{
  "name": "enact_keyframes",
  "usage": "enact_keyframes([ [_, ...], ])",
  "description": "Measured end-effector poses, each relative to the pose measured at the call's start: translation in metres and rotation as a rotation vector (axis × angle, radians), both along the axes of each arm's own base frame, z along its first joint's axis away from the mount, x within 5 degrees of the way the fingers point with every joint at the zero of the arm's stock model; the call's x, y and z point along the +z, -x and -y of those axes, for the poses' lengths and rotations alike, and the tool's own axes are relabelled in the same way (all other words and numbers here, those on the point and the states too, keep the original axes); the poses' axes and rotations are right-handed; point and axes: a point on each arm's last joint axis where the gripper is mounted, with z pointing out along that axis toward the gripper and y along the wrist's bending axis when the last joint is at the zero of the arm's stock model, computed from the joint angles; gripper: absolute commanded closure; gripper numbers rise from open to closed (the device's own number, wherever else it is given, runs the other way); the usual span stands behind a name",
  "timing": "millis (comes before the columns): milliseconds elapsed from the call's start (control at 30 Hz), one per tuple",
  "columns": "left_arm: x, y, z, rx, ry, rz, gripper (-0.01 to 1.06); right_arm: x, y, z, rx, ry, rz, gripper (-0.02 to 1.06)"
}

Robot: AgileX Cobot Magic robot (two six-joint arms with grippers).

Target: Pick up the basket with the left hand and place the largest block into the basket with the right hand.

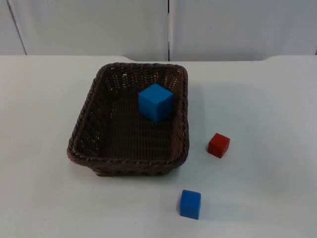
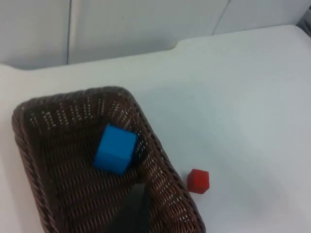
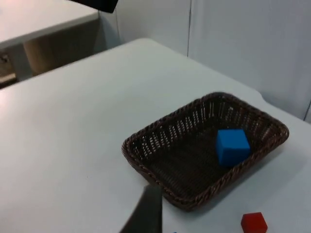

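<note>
- Top view: the brown wicker basket point(image 1: 130, 121) sits flat on the white worktop point(image 1: 44, 99). The large blue block point(image 1: 155, 102) is inside it, resting on the basket floor close to the far right corner. A red block point(image 1: 218, 145) lies on the worktop just off the basket's right side, and a small blue block point(image 1: 190, 204) sits past the basket's near right corner, well apart from the red one.
- Left wrist view: the left tool point(image 2: 130, 216) is held up short of the basket point(image 2: 58, 194), with a dark fingertip seen against the weave near the rim. I can't tell if its fingers are apart or together. The big blue block point(image 2: 115, 149) is in the basket, and the red block point(image 2: 198, 180) is outside, near the basket wall.
- Right wrist view: the right tool point(image 3: 146, 213) hovers off the basket's point(image 3: 160, 145) near rim, above the worktop. Can't tell its finger state either. The blue block point(image 3: 232, 146) sits in the basket, and the red block point(image 3: 253, 224) lies beyond the rim.
</note>
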Motion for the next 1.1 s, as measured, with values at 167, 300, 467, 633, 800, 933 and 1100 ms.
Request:
enact_keyframes([
  [167, 0.009, 0.013, -0.004, -0.01, -0.008, 0.039, 0.0, 0.001, 0.015, 0.011, 0.015, -0.018, 0.02, 0.21],
  [300, 0.009, 0.036, -0.013, 0.01, -0.017, 0.088, 0.0, 0.001, 0.032, 0.023, 0.031, -0.041, 0.019, 0.21],
  [467, -0.004, 0.058, -0.02, 0.013, -0.039, 0.109, 0.0, -0.001, 0.044, 0.031, 0.044, -0.047, 0.01, 0.21],
  [633, -0.009, 0.081, -0.029, 0.039, -0.041, 0.147, 0.0, -0.005, 0.053, 0.036, 0.05, -0.053, -0.033, 0.21],
  [800, -0.011, 0.101, -0.038, 0.06, -0.055, 0.186, 0.0, -0.01, 0.063, 0.043, 0.065, -0.032, -0.06, 0.21],
  [933, -0.02, 0.119, -0.045, 0.086, -0.064, 0.187, 0.0, -0.013, 0.069, 0.047, 0.072, -0.02, -0.069, 0.21],
  [1100, -0.036, 0.142, -0.055, 0.12, -0.089, 0.168, 0.0, -0.017, 0.075, 0.054, 0.059, -0.005, -0.069, 0.21],
])
